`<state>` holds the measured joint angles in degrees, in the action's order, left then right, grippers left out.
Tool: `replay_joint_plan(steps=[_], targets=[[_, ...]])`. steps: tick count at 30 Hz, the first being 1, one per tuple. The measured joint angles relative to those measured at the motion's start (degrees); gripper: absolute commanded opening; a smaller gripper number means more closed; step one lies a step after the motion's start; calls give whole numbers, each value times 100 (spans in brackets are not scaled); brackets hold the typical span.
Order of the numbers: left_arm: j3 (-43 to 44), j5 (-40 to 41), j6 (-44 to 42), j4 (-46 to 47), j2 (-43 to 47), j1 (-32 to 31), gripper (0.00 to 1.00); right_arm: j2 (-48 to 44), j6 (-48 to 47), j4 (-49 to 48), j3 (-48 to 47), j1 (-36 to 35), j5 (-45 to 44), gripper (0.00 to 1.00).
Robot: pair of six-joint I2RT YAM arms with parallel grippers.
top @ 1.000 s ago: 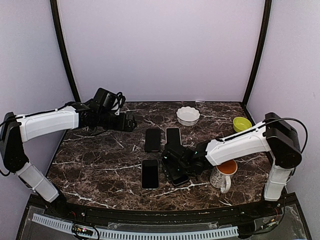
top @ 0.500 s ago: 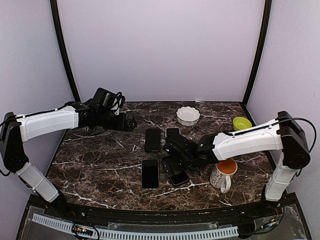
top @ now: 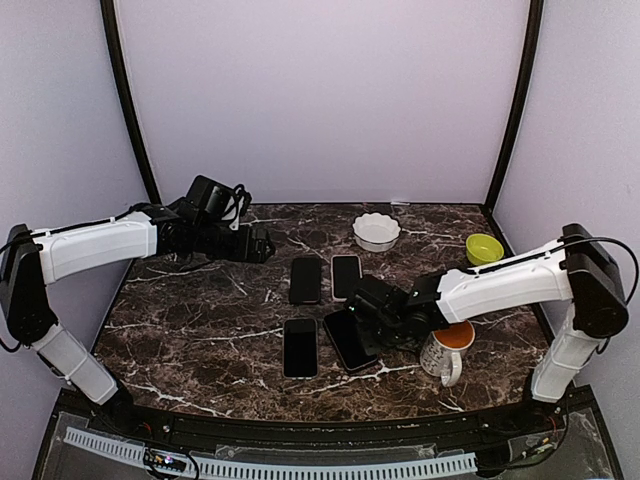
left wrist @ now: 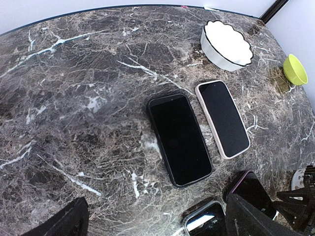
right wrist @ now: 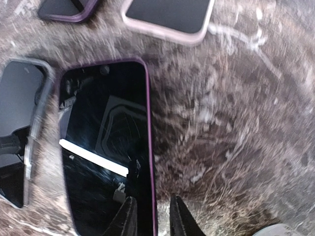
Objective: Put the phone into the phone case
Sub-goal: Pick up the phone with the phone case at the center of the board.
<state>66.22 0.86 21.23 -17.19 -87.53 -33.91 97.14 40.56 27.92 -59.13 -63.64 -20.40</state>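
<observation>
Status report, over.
Left gripper open, hovering back left. Right gripper narrow, straddling the purple case rim; grip unclear. Phone lies flat inside it. Mug close by.

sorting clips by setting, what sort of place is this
Most likely a lab robot test booth, not a home: plain lilac walls and black corner poles enclose a marble-patterned table, with a white left arm and right arm mounted at its near edge.

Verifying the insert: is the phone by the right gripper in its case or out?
In, it seems: the phone lies flat with a purple case rimming the screen's visible edges; its near end is out of frame.
</observation>
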Motion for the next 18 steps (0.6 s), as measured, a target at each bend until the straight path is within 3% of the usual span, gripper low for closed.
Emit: replay_joint_plan(steps=[14, 16, 18], targets=[[0, -4, 0, 0, 0, 2, 99, 76, 612, -184, 376, -313, 190, 19], [0, -4, 0, 0, 0, 2, 99, 98, 632, -74, 315, -328, 144, 30], [0, -7, 0, 0, 0, 2, 99, 162, 601, 131, 173, -350, 105, 60]])
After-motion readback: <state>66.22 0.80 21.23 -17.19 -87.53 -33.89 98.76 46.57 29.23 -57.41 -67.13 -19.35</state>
